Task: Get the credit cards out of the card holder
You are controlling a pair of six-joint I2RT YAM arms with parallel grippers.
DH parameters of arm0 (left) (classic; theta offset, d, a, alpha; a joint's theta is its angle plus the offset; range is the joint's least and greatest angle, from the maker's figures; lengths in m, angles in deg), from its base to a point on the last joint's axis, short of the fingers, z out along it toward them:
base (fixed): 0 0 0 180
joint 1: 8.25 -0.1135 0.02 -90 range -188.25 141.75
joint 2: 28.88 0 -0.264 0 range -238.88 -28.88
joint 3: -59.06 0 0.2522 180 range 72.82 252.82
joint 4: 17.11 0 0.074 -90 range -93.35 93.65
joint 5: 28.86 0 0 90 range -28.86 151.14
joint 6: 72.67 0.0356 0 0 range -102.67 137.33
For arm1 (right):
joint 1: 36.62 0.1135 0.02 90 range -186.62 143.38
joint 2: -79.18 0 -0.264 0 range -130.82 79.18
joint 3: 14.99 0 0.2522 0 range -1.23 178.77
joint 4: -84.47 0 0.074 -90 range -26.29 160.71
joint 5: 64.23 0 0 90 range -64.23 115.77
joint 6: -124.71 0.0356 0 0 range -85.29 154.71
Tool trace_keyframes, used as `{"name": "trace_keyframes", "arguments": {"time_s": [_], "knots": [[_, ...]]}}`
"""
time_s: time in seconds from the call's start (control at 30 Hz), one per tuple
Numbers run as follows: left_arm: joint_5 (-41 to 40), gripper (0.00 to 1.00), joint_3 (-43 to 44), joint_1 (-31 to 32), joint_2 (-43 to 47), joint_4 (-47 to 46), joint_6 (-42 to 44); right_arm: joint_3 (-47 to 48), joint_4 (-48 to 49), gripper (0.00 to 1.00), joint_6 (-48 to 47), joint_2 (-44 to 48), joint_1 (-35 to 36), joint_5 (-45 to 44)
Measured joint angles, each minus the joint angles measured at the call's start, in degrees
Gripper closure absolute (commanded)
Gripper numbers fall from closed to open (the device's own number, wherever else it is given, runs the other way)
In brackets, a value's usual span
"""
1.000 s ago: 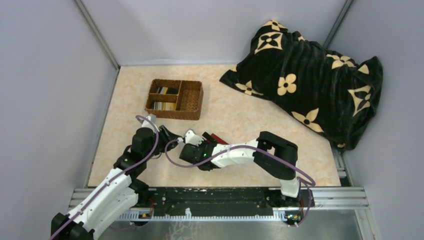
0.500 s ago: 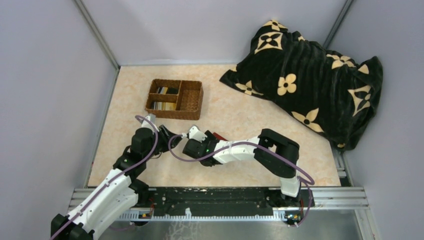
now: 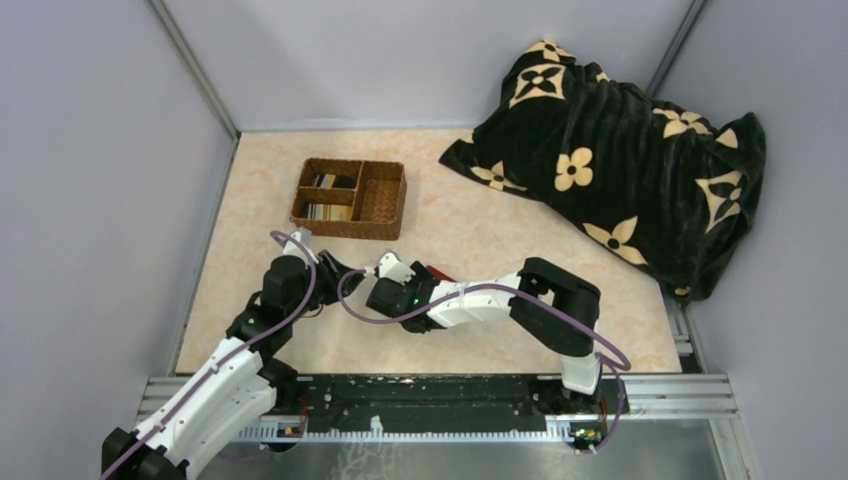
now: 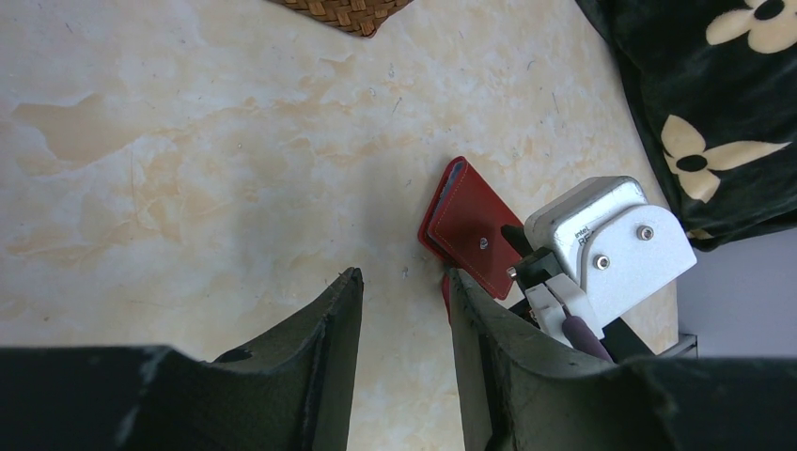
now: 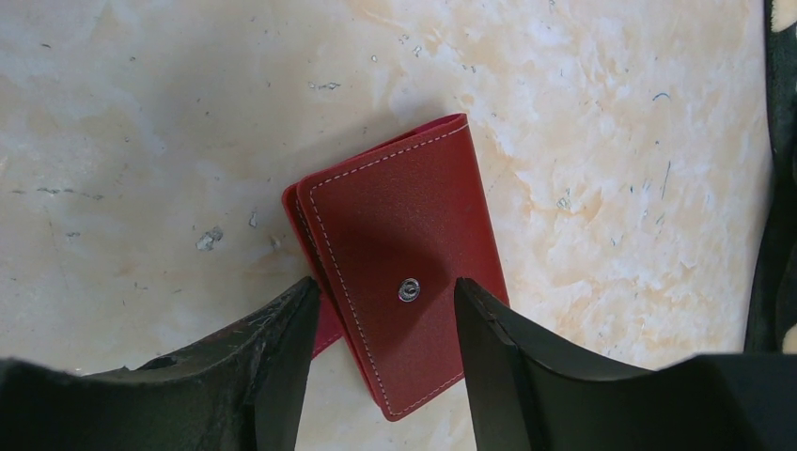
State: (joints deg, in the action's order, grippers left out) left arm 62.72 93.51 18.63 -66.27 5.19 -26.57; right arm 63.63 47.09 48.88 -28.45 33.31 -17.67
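Observation:
The red card holder [image 5: 404, 235] lies folded shut on the marble table, with a silver snap stud on its top face. It also shows in the left wrist view [image 4: 475, 235] and in the top view [image 3: 437, 273]. My right gripper [image 5: 385, 287] is open just above it, one jaw at each long side, gripping nothing. My left gripper [image 4: 404, 274] is open and empty over bare table, its right finger [image 4: 470, 310] close to the holder's near corner. Several credit cards [image 3: 328, 196] lie in the left compartments of the wicker basket. No card shows in the holder.
The brown wicker basket [image 3: 385, 228] stands at the back left; its corner shows in the left wrist view [image 4: 348, 11]. A black blanket with cream flowers [image 3: 620, 150] is heaped at the back right. Grey walls close in the table on three sides.
My right wrist has shifted a little to the right and farther from the near edge, over the card holder. The left arm and the card holder have not moved.

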Motion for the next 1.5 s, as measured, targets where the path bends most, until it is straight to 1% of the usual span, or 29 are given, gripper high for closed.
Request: {"name": "trace_keyframes", "arguments": {"time_s": [0.13,0.2,0.27,0.3,0.57,0.87,1.17,1.37,1.5], "knots": [[0.04,0.54,0.0,0.0,-0.02,-0.07,0.0,0.0,-0.13,0.43,-0.04,0.15,-0.02,-0.04],[0.17,0.55,0.0,-0.02,-0.11,-0.39,0.0,0.0,-0.37,0.39,-0.07,0.55,-0.07,-0.2],[0.42,0.55,0.0,-0.02,-0.26,-0.74,0.0,0.0,-0.46,0.32,-0.09,1.01,-0.11,-0.42],[0.63,0.55,0.0,-0.02,-0.35,-0.87,0.0,0.0,-0.46,0.31,-0.15,1.27,-0.15,-0.44],[4.22,0.55,-1.53,-0.02,-0.42,-3.85,-0.44,-0.74,0.02,0.3,-0.81,4.11,-0.55,-0.37],[4.5,0.55,-1.66,-0.02,0.07,-3.85,-0.52,-2.99,0.37,0.3,-1.22,4.28,-0.85,0.92],[4.5,0.55,-1.68,-0.02,-0.33,-3.87,-0.66,-3.34,0.44,0.31,-1.57,4.28,-0.85,1.18],[4.46,0.55,-1.97,-0.02,-0.33,-3.87,-0.66,-3.34,-0.24,0.36,-0.87,4.07,-1.18,-1.01],[4.46,0.55,-1.99,-0.02,-0.33,-3.87,-0.66,-3.26,-2.27,0.36,0.55,3.85,-1.53,-4.55]]}}
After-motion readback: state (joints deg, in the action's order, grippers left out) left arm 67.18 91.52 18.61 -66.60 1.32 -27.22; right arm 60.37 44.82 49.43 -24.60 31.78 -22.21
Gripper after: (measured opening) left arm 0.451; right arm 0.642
